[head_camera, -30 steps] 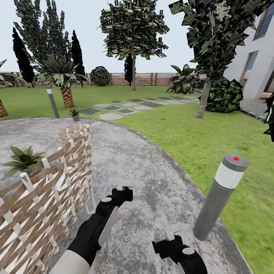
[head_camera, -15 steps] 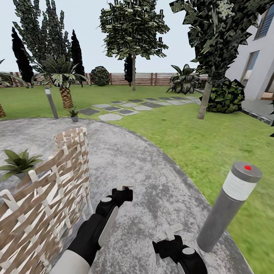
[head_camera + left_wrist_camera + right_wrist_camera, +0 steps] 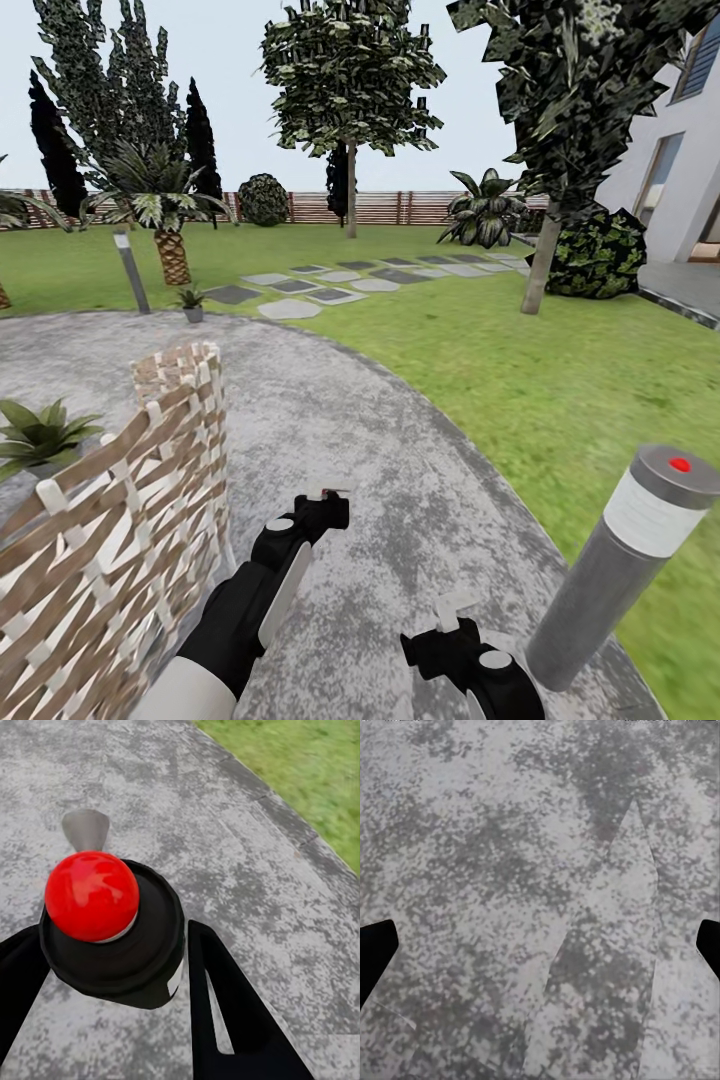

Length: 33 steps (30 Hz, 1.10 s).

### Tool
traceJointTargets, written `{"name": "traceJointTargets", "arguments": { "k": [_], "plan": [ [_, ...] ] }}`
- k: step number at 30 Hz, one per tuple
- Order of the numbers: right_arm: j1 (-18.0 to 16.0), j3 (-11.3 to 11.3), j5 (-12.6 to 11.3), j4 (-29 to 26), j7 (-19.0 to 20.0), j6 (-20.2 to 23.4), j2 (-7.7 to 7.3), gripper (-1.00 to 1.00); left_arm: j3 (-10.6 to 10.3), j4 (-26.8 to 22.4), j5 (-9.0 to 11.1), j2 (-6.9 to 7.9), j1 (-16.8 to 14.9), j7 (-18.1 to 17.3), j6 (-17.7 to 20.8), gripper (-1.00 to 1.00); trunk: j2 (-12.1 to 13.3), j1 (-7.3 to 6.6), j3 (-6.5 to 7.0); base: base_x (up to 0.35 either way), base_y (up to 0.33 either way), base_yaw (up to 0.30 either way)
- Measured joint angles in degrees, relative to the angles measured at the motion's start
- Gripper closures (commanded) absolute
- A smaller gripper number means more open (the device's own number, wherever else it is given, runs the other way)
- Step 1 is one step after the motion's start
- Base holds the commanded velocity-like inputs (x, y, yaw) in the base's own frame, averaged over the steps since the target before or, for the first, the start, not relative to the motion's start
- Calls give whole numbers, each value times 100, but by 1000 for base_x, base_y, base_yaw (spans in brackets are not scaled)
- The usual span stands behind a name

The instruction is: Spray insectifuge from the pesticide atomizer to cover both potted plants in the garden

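Across the near ground spreads the round grey patio (image 3: pixel 400 450), with the lawn (image 3: pixel 560 360) curving round its right and far sides. At near left stands a woven wicker chair back (image 3: pixel 120 500), and at near right a grey lamp post (image 3: pixel 620 570) with a red dot on its cap, at the paving's edge.

Both potted plants are on the left. The near potted plant (image 3: pixel 40 435) is half hidden behind the wicker. The far potted plant (image 3: pixel 190 303) sits at the patio's far rim, just beside a second lamp post (image 3: pixel 130 270).

Both arms hang low over bare paving, which looks like a carrying posture for driving, not a reach.

The left gripper (image 3: pixel 325 505) has its fingers (image 3: pixel 225 1012) on either side of a dark round body topped by a red ball (image 3: pixel 91 896). This may be the pesticide atomizer, but I cannot tell that, nor whether the fingers clamp it.

The right gripper (image 3: pixel 450 615) is spread wide, with only paving between its dark fingertips (image 3: pixel 375 952), and it touches nothing.
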Motion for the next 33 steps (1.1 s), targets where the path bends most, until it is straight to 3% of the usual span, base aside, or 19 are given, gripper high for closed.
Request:
{"name": "traceJointTargets", "arguments": {
  "k": [33],
  "plan": [
    [0, 0, 0, 0, 0, 0, -1, -100, 2, 0, 26, -3, 0, 0, 0, 100, 0, -2, 0, 165, 0, 0]
  ]
}}
